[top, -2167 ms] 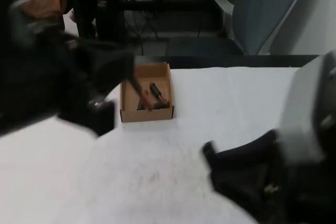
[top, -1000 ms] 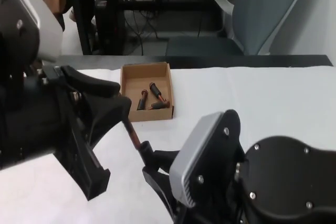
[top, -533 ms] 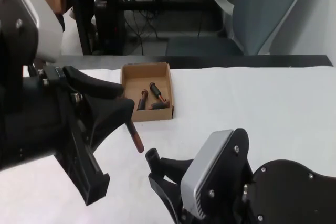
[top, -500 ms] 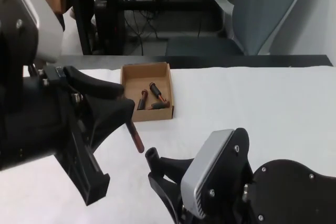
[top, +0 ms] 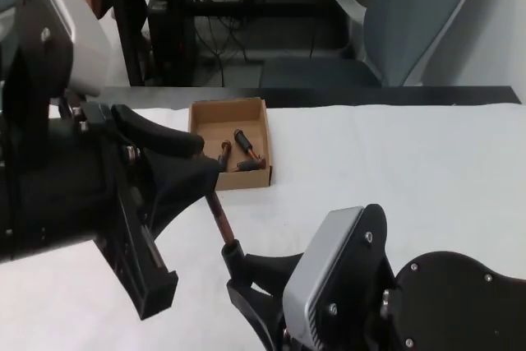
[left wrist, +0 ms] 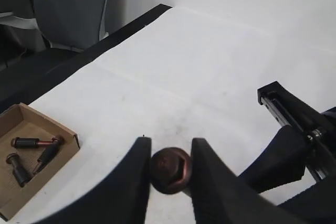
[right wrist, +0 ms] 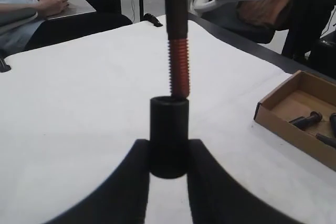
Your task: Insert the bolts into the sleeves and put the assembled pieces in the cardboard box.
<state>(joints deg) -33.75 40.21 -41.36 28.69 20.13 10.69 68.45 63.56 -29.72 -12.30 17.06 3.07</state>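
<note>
Two grippers over the worktop [top: 394, 162]: the left gripper [left wrist: 170, 167] is clamping a bolt [right wrist: 178, 66], its tip touching the sleeve [right wrist: 169, 127] the right gripper [right wrist: 168, 153] is clamping.

Matte-black arms [top: 57, 187], grey screw-studded wrist housings [top: 329, 273], curved black fingers [right wrist: 131, 182]

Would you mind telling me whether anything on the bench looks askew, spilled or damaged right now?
Nothing stands out. The left gripper holds the bolt, its threaded tip at the mouth of the sleeve in the right gripper, roughly in line. The finished pieces lie inside the cardboard box, which sits flat.
</note>
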